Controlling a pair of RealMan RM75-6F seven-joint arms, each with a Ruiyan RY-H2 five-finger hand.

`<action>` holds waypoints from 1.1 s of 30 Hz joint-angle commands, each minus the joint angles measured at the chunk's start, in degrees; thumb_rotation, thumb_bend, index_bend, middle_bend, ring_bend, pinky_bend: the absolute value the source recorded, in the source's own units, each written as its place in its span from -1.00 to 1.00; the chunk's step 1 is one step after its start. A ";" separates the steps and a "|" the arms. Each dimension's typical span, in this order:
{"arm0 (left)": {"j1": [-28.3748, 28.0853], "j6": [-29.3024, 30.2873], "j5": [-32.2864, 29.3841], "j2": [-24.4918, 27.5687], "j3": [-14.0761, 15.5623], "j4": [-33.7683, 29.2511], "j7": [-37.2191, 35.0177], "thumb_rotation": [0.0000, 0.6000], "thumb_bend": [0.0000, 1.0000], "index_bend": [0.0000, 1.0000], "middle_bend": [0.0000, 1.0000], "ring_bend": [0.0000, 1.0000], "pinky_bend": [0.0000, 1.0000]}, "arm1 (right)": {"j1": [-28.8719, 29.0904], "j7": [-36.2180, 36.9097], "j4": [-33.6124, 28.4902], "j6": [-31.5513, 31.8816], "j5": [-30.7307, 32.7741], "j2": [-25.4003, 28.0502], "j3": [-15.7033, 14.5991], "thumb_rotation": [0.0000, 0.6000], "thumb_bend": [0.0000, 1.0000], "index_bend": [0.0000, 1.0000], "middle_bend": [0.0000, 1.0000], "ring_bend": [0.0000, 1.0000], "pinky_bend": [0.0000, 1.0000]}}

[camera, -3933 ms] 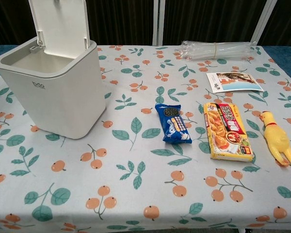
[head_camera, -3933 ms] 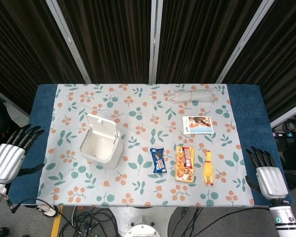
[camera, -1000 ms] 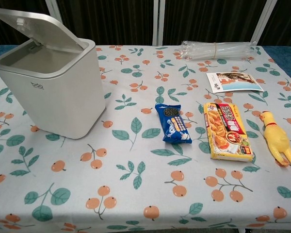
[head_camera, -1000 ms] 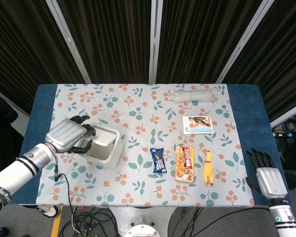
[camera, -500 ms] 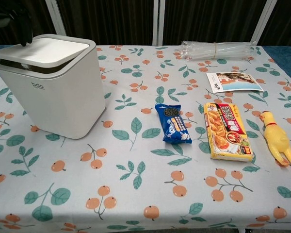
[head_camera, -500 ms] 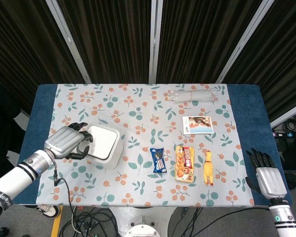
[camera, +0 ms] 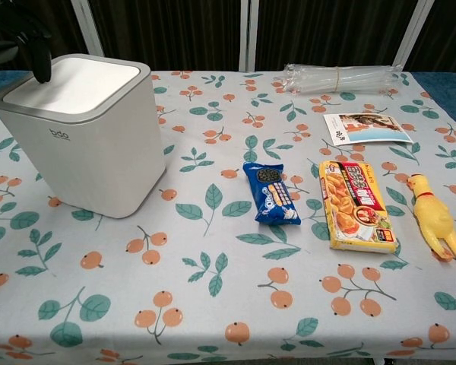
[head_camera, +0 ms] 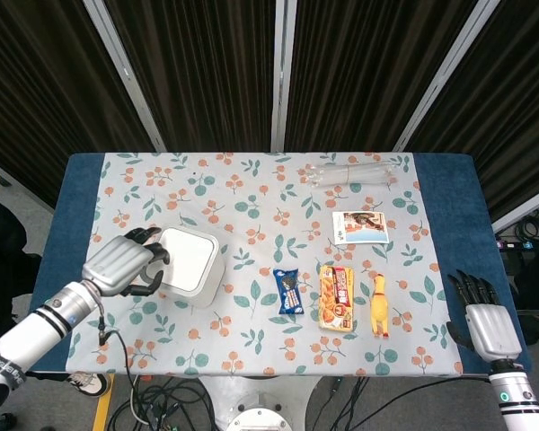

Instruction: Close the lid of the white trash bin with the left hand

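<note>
Two robot hands show. By the table's left edge, the left hand [head_camera: 123,264] curls its dark fingers [camera: 39,53] at the left rim of the square white plastic trash bin [head_camera: 189,266], holding nothing. The bin's flat white lid [camera: 74,82] lies shut. Off the front right corner, the right hand [head_camera: 487,325] hangs open and empty.

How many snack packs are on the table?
2. A blue cookie pack lies near the middle of the table, and an orange snack box lies just right of it, beside the yellow rubber chicken. Nothing seems hidden, but the closed bin's inside cannot be seen.
</note>
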 commanded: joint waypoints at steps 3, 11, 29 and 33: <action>0.50 1.20 0.44 -1.45 0.64 -0.01 2.44 -0.16 0.16 -0.27 -0.40 -0.92 -0.71 | -0.06 0.16 0.07 0.00 0.08 0.09 -0.01 1.00 -0.47 -1.00 -1.00 -1.00 -1.00; 0.98 2.79 -0.44 -3.66 1.32 0.19 5.54 -0.14 0.16 -0.26 -0.42 -0.92 -0.71 | -0.07 0.38 0.17 -0.01 0.12 0.14 0.01 1.00 -0.47 -1.00 -1.00 -1.00 -1.00; 4.05 10.07 -0.12 0.39 0.23 -3.76 6.79 -0.14 0.16 -0.30 -0.42 -0.92 -0.71 | 0.04 0.33 0.38 -0.25 0.17 -0.10 0.01 1.00 -0.47 -1.00 -1.00 -1.00 -1.00; 7.61 14.95 2.59 2.89 0.09 -4.87 3.28 0.10 0.16 -0.32 -0.42 -0.92 -0.71 | 0.01 0.34 0.34 -0.04 0.11 -0.04 0.07 1.00 -0.47 -1.00 -1.00 -1.00 -1.00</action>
